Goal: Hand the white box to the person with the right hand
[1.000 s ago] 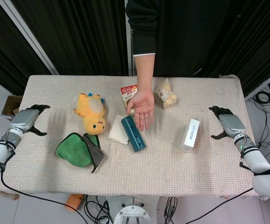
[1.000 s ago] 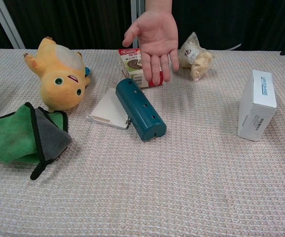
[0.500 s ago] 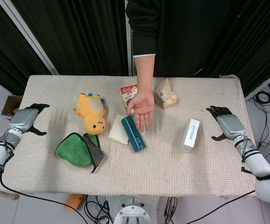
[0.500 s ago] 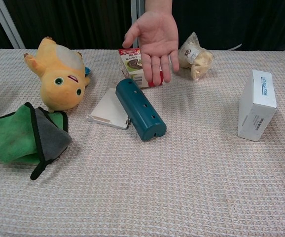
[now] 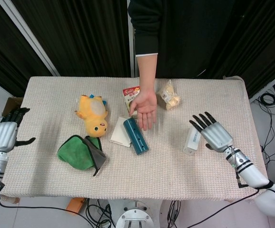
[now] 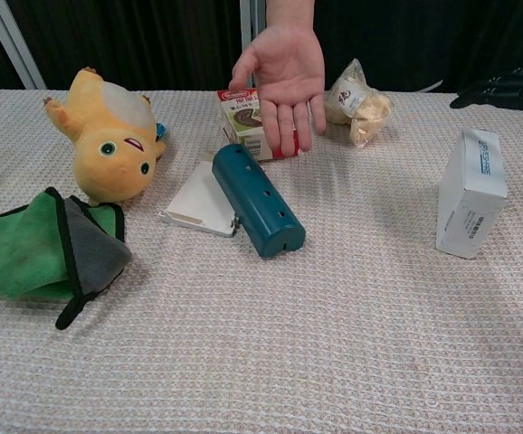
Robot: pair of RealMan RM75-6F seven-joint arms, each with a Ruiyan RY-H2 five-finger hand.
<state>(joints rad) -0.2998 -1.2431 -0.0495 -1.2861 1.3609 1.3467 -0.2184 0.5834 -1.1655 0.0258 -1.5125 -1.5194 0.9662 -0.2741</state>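
Observation:
The white box (image 5: 192, 139) (image 6: 471, 193) stands on its long edge at the table's right side. My right hand (image 5: 213, 134) hovers just right of it and slightly above, fingers spread and holding nothing; only its dark fingertips (image 6: 501, 89) show in the chest view. The person's hand (image 5: 144, 108) (image 6: 282, 80) is held out palm up over the table's middle, far side. My left hand (image 5: 5, 134) hangs off the table's left edge, fingers apart and empty.
A teal cylinder (image 5: 135, 136) lies on a flat white card (image 5: 119, 136). A yellow plush toy (image 5: 94, 115), a green and grey cloth (image 5: 80, 152), a snack packet (image 5: 130, 96) and a clear bag of food (image 5: 169, 96) lie on the woven tablecloth (image 5: 166, 171).
My right hand has swung in from the table's right edge to just beside the white box. My left hand has drawn back and higher at the left edge. The box has not moved.

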